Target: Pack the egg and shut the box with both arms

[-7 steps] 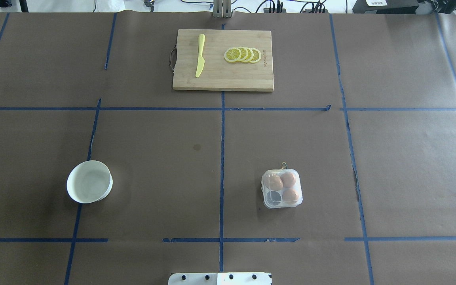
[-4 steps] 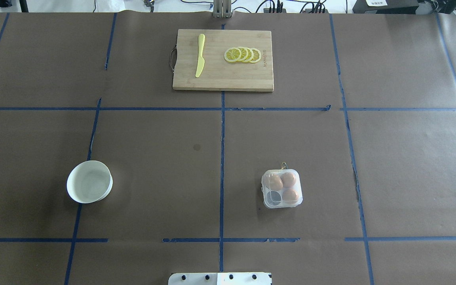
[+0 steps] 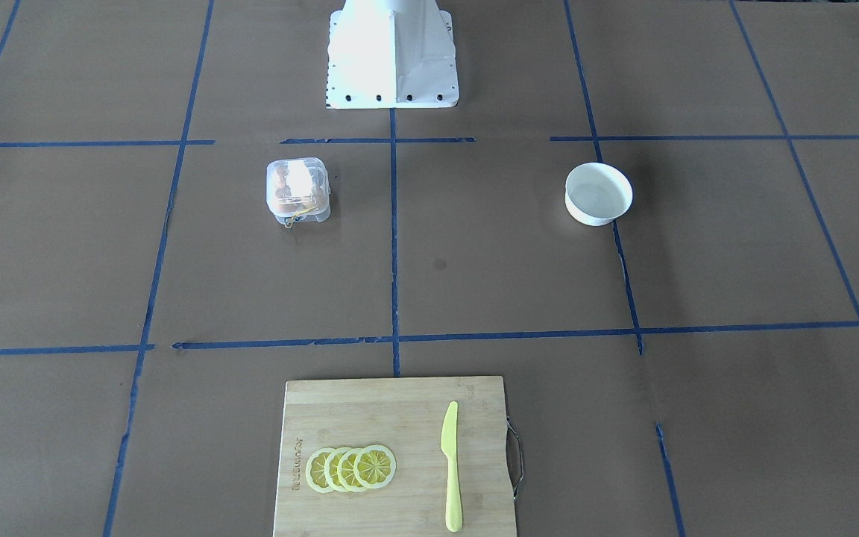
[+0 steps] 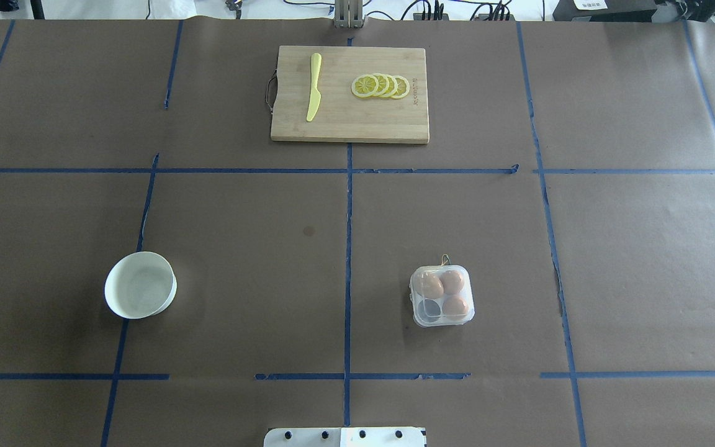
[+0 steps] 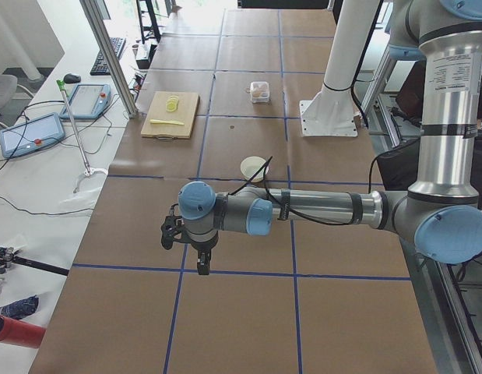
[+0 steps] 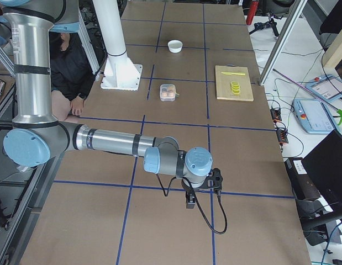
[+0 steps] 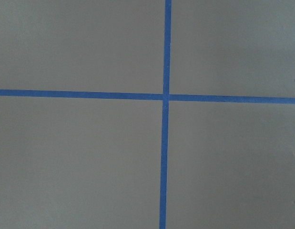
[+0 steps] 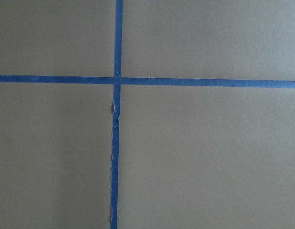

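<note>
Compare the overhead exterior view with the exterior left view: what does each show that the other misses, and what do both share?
Only the overhead exterior view lets you count inside the box: three eggs and one empty cup. Only the exterior left view shows the left arm, the left gripper and a side desk beside the table. Both show the box, the white bowl, and the cutting board with the knife and lemon slices.
</note>
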`<act>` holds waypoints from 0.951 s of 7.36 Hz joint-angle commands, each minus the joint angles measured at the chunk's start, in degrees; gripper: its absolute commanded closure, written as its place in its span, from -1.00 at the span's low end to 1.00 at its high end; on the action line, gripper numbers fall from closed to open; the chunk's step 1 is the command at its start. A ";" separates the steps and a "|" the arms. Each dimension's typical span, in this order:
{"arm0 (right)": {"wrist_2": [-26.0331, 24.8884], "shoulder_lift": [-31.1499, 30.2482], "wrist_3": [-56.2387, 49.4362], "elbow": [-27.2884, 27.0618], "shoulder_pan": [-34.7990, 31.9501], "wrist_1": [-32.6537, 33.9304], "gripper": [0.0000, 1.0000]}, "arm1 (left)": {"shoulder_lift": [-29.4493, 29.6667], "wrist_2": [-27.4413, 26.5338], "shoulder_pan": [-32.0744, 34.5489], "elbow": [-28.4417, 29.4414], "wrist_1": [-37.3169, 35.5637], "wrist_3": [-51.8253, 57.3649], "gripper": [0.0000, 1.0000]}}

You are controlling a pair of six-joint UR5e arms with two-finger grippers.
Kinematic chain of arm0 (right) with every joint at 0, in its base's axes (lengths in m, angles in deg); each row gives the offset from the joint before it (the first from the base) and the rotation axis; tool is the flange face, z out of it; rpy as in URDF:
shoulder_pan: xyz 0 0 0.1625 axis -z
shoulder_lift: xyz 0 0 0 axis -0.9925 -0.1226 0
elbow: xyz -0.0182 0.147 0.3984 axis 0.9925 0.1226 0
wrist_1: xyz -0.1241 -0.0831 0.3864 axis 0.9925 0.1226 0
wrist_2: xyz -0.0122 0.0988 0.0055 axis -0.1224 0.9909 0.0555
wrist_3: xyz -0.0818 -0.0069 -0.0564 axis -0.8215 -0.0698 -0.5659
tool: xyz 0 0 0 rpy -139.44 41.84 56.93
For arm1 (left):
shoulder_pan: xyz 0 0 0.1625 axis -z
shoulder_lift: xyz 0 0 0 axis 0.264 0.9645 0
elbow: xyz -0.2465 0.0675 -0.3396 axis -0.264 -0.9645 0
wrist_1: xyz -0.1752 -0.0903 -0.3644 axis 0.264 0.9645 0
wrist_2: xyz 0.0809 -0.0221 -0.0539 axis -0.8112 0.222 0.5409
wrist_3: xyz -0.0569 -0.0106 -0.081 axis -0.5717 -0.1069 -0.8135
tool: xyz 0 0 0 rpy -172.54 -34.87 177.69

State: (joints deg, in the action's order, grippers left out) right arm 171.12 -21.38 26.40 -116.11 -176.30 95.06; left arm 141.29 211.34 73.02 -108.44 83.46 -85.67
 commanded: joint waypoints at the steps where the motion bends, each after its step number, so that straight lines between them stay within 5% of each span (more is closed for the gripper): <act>1: 2.36 0.20 -0.07 0.16 -0.70 -0.74 -1.00 | -0.01 0.00 0.01 -0.05 0.00 -0.01 -1.00; 7: 2.72 0.46 -0.25 -0.46 -0.79 -0.74 -1.00 | -0.01 0.00 0.01 -0.23 0.00 -0.19 -1.00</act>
State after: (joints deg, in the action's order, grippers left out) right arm 173.69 -20.98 26.21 -116.52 -177.08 94.32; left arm 141.23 211.37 73.02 -108.63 83.46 -85.85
